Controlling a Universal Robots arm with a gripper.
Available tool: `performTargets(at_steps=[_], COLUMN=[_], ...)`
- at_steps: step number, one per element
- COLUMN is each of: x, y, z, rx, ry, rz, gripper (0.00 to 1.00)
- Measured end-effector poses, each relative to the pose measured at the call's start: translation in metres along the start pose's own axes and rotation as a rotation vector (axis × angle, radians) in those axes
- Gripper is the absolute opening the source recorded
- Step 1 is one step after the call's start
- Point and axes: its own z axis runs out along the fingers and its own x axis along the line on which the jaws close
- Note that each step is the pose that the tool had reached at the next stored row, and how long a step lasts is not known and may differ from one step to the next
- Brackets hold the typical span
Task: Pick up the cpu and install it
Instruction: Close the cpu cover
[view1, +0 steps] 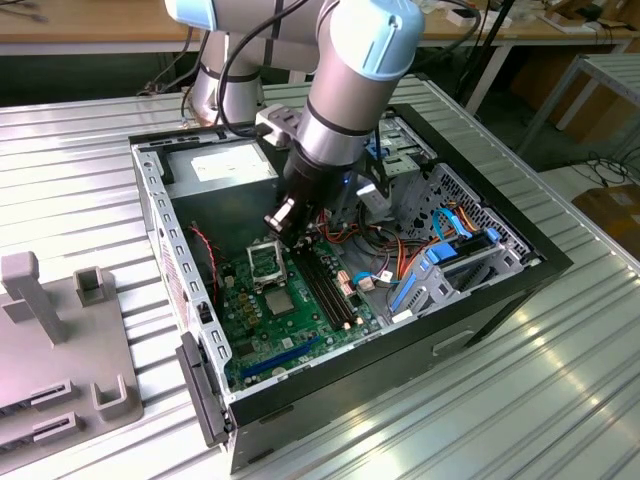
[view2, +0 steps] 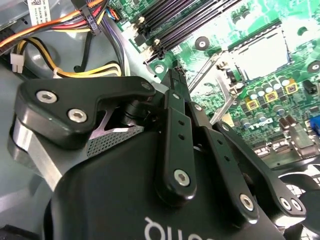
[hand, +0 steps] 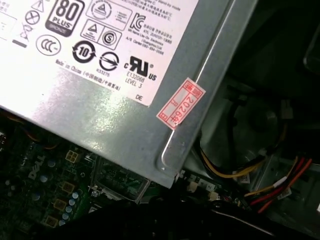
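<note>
Gripper (view1: 283, 218) at the end of the grey and blue arm (view1: 345, 90) hangs inside the open computer case (view1: 480, 300), near the middle of the exterior view. It is just above the green board (view1: 300, 335), between the metal-framed socket (view1: 264, 262) and the long black memory slots (view1: 325, 285). In the second wrist view the gripper (view2: 173, 75) has its black fingers (view2: 170, 115) drawn together at the tip, and nothing shows between them. Past the tip lie the socket (view2: 260, 50), with its frame swung up and a pale square inside, and the memory slots (view2: 185, 25).

The cpu (view1: 277, 301) is a small grey square lying flat on the board. In the exterior view it sits in the socket and left of the slots, apart from the gripper.

The silver power supply (view1: 230, 165) fills the case's upper left corner in the exterior view. In the first wrist view its metal side (hand: 125, 115) carries a white label and a small red sticker (hand: 181, 103). Yellow, red and orange wires (view1: 400, 255) run through the right half of the case, beside a blue bracket (view1: 430, 280). The case rests on a ribbed metal table (view1: 100, 150). A grey plastic stand (view1: 60, 350) sits at the exterior view's left.
</note>
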Motion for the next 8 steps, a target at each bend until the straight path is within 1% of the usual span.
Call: performTargets(at_steps=[4, 8], x=[0.0001, 0.0002], y=[0.0003, 0.0006], z=[-0.0029, -0.0057], rx=[0.0114, 0.0186], ry=[0.0058, 0.0096], rz=[-0.006, -0.011], gripper=[0.11, 0.11])
